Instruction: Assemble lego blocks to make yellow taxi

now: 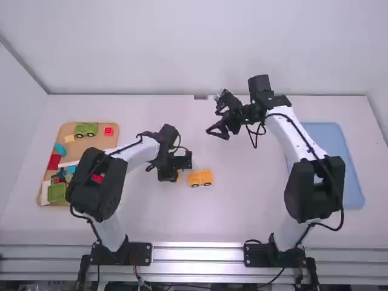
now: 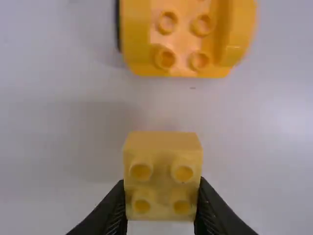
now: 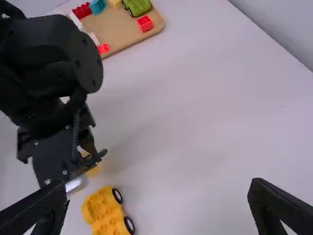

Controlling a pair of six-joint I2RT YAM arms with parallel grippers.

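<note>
White table point(image 1: 242, 212), left fingers point(image 1: 166, 175) gripping yellow block point(image 2: 162, 176), studded in left wrist view, right fingers point(image 1: 217, 130) apart

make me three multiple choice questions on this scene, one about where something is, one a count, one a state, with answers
1. Where is the green wheeled piece?
a) on the wooden tray
b) in the right end effector
c) on the blue tray

2. How many studs show on the yellow block in the left end effector?
a) two
b) six
c) four

3. What state is the right end effector in?
a) shut on a block
b) open and empty
c) shut and empty

Key:
1 a: it sits on the tan board near a red block.
2 c: the left wrist view shows two rows of two.
3 b: its fingers stand wide apart with nothing between them.
</note>
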